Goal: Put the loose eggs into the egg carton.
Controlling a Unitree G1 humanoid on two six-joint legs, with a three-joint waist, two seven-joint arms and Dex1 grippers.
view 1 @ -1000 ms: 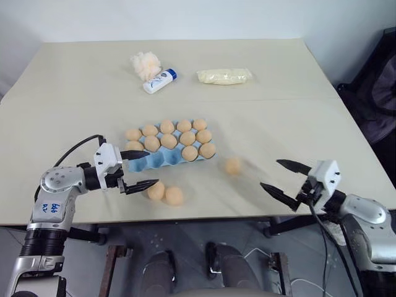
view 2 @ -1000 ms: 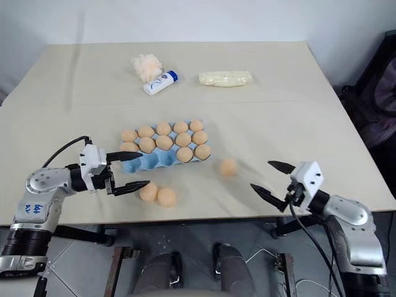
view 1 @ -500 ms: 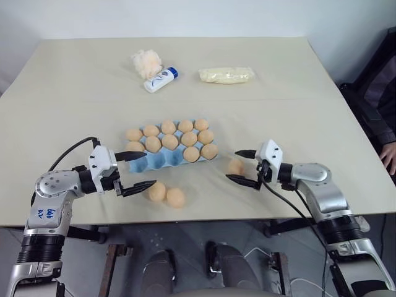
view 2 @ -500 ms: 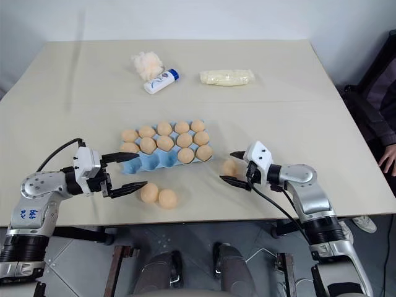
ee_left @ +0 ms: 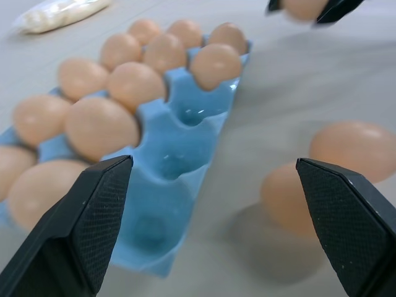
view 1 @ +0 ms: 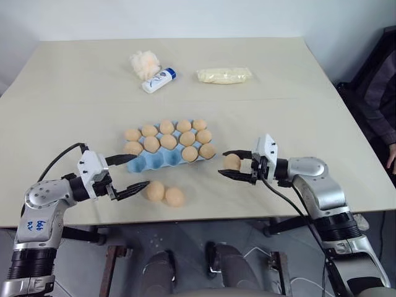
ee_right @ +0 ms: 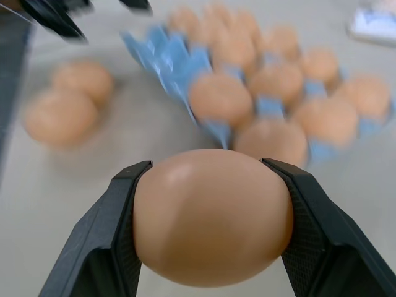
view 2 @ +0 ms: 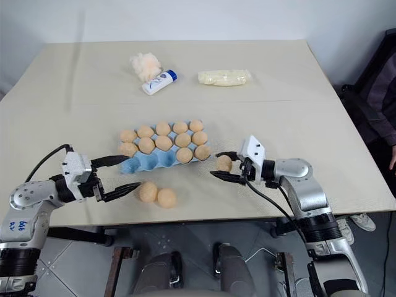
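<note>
The light blue egg carton [view 1: 151, 162] lies mid-table with several tan eggs in its cups; cups along its near row are bare. Two loose eggs [view 1: 154, 190] [view 1: 174, 197] rest on the table just in front of it. My right gripper [view 1: 232, 164] is shut on a third egg [view 1: 232, 162], held just right of the carton's right end; the right wrist view shows this egg [ee_right: 212, 216] pinched between both fingers. My left gripper [view 1: 128, 173] stands open at the carton's near left corner, nothing between its fingers.
At the far side of the table lie a fluffy pale puff [view 1: 144, 63], a white bottle with a blue cap [view 1: 158, 80] and a long pale yellow bag [view 1: 224, 75]. A person's hand [view 1: 391, 154] shows at the right edge.
My right gripper swung in leftward from the table's right front, closed on the lone egg and lifted it beside the carton. The left arm drifted slightly left.
</note>
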